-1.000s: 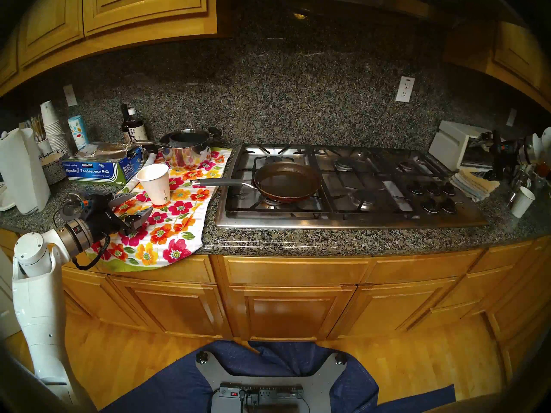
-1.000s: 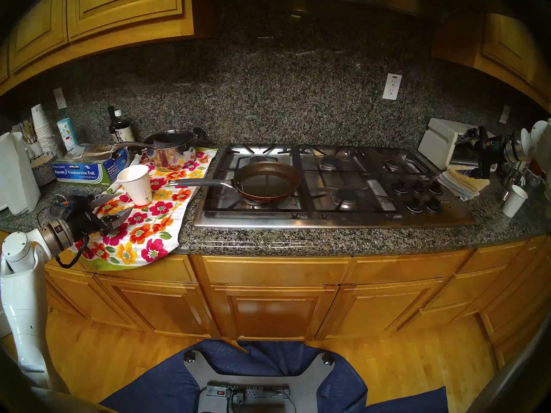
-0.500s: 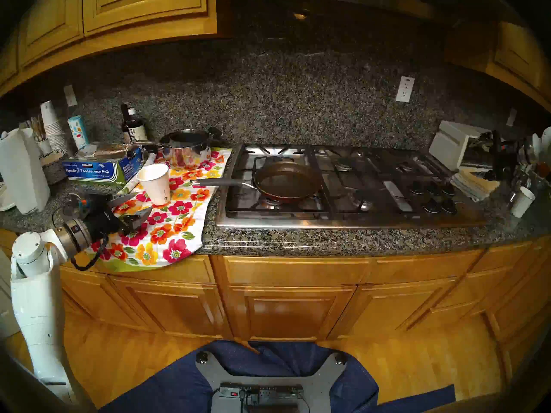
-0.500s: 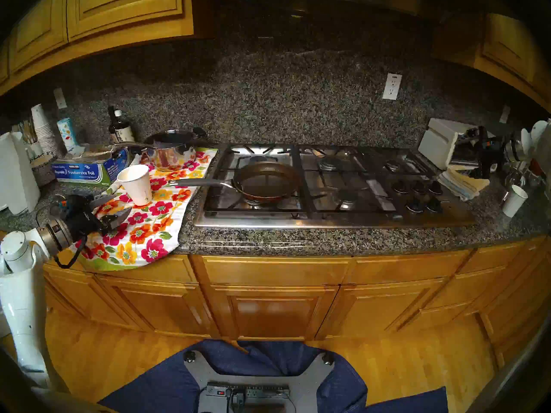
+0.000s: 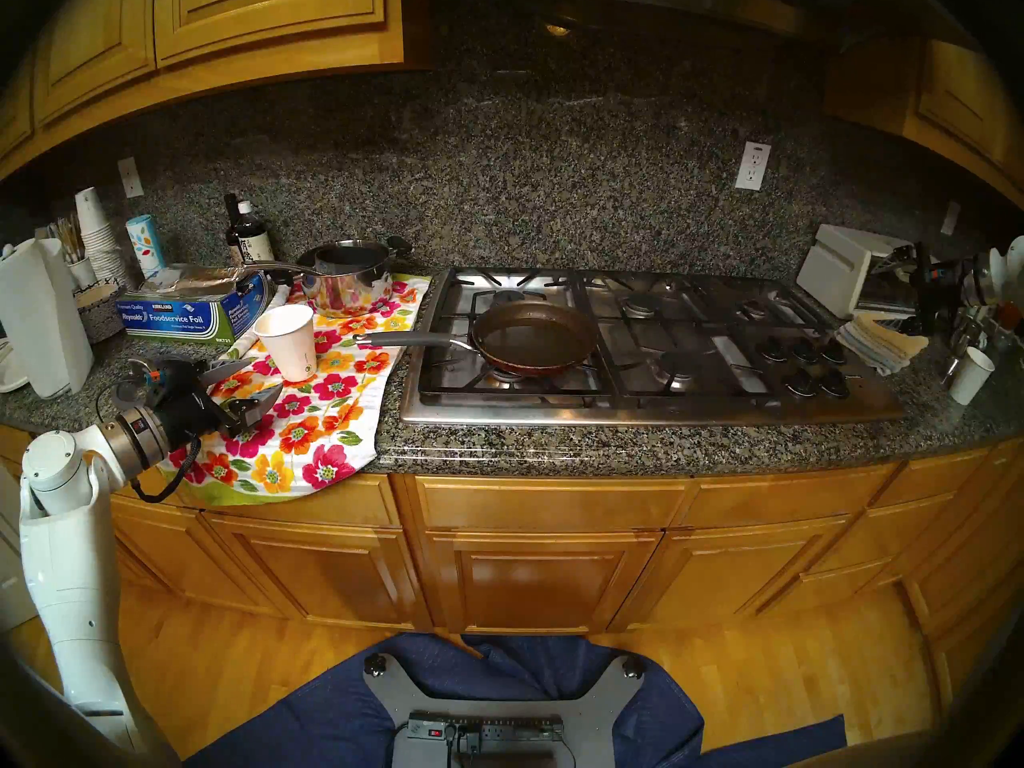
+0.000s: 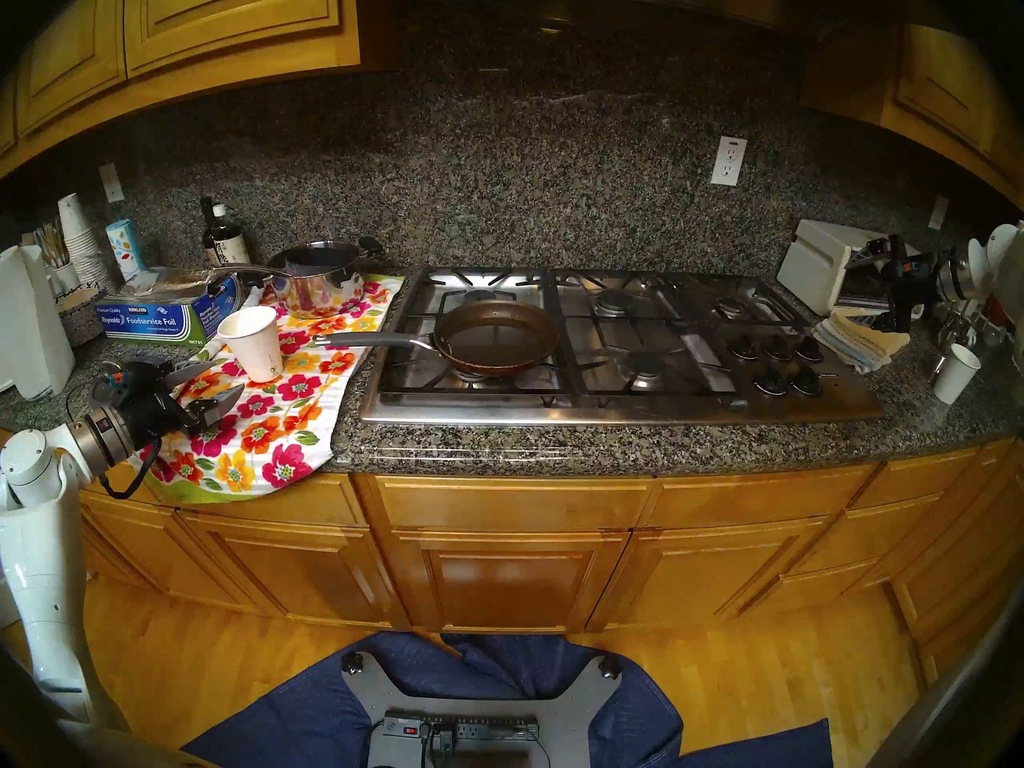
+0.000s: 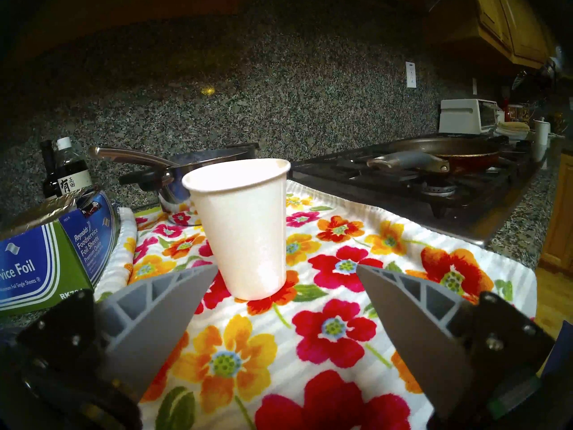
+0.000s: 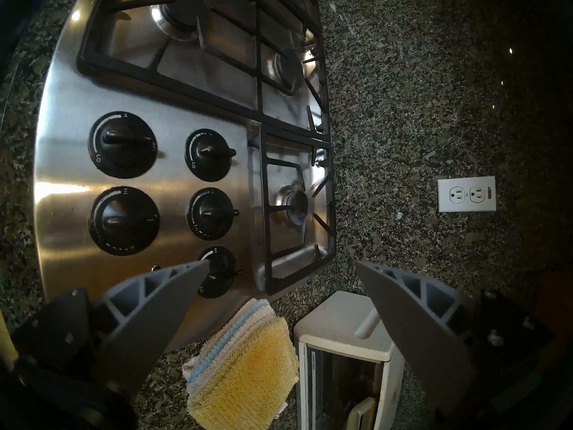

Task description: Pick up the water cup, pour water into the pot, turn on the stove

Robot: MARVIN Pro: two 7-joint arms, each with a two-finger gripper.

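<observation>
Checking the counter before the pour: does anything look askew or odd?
The floral towel droops over the counter edge, and the water cup stands on it, upright. Nothing is spilled.

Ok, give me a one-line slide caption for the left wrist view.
Open left gripper approaches the upright water cup on the floral towel, frying pan waiting on the stove behind.

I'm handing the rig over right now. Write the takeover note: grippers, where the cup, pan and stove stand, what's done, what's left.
Left gripper: open, empty, just short of the cup, aimed at it.
Right gripper: open, empty, above the counter right of the stove, near its knobs.
Cup: upright on the flowered towel, left of the stove.
Pan: on the front-left burner, handle toward the cup.
Done: nothing yet.
Left: grasp cup, pour, turn knob.
</observation>
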